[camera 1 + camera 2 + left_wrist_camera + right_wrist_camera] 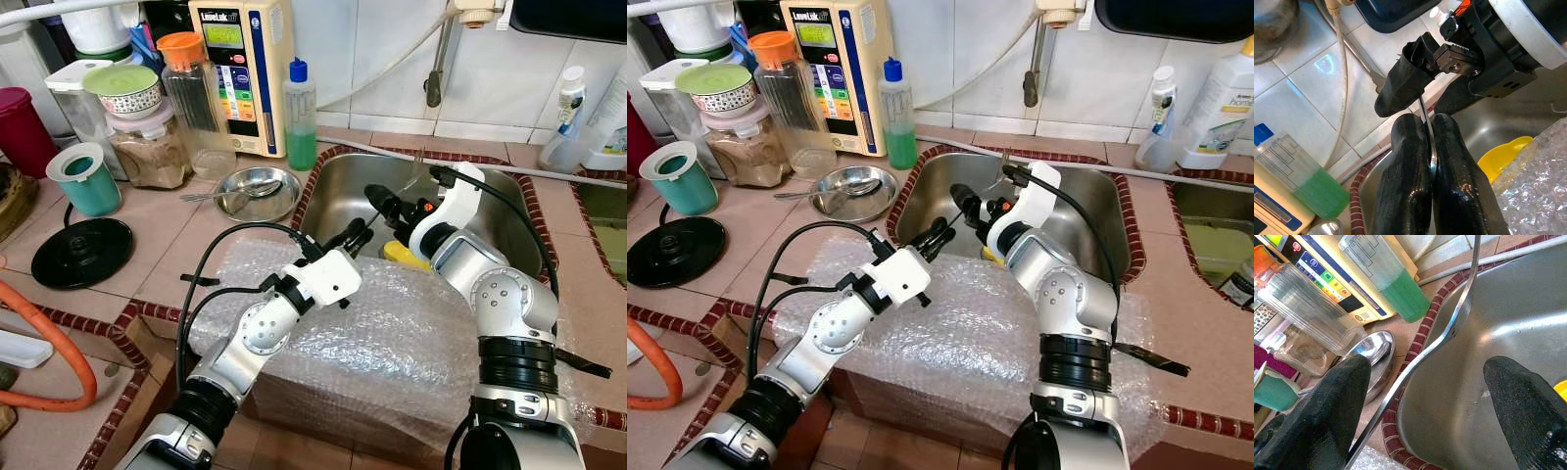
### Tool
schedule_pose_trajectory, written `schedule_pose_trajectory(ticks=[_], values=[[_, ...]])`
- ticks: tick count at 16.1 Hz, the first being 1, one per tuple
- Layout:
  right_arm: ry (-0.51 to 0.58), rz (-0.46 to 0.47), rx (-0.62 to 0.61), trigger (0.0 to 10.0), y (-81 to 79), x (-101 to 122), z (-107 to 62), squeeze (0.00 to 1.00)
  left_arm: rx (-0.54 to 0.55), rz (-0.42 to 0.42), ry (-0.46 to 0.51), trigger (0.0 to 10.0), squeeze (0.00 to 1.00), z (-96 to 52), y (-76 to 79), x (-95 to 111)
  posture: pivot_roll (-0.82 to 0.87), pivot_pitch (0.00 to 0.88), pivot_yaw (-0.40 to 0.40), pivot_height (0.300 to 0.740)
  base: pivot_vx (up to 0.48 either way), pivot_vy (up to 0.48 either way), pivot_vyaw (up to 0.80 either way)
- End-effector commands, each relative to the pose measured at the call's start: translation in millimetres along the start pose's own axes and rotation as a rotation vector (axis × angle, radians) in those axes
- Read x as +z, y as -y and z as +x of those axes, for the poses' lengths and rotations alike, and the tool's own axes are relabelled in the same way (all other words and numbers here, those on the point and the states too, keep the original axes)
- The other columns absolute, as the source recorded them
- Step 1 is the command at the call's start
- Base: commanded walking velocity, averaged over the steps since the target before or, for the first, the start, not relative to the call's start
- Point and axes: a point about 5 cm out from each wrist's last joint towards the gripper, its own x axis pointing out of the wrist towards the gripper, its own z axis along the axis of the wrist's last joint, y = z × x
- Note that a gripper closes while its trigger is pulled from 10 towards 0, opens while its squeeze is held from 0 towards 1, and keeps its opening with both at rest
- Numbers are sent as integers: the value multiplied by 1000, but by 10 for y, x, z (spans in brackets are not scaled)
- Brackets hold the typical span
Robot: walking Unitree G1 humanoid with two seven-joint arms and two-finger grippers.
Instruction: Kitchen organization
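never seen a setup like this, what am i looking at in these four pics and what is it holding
This is a humanoid robot at a kitchen counter. The two wide pictures come from cameras in its head, looking down at its two silver arms. The two close-ups come from cameras on its wrists.

The left gripper is pinched shut on a thin metal utensil, probably a fork, held above the steel sink. The right gripper is open around it, fingers apart.

Bubble wrap covers the counter edge. Behind stand a steel bowl, a green soap bottle, jars and a teal cup.
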Motion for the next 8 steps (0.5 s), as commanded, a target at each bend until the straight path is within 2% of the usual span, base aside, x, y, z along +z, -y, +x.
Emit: schedule_pose_trajectory(ticks=[1, 2, 3, 8], values=[[-3, 36, -76, 0, 44, 54, 35, 0, 11, 31, 36, 0, 0, 48, -44, 60, -75, 0, 44, 740, 0, 0, 0], [-5, 46, -88, 0, 49, 64, 48, 0, 8, 34, 38, 157, 0, 51, -41, 61, -76, 0, 44, 740, 0, 0, 0], [-6, 63, -94, 0, 44, 72, 57, 0, 3, 38, 40, 2314, 0, 53, -35, 63, -77, 0, 43, 740, 0, 0, 0], [-13, 115, -107, 0, 20, 97, 89, 0, -11, 47, 42, 2706, 0, 61, -8, 59, -79, 0, 44, 740, 0, 0, 0]])
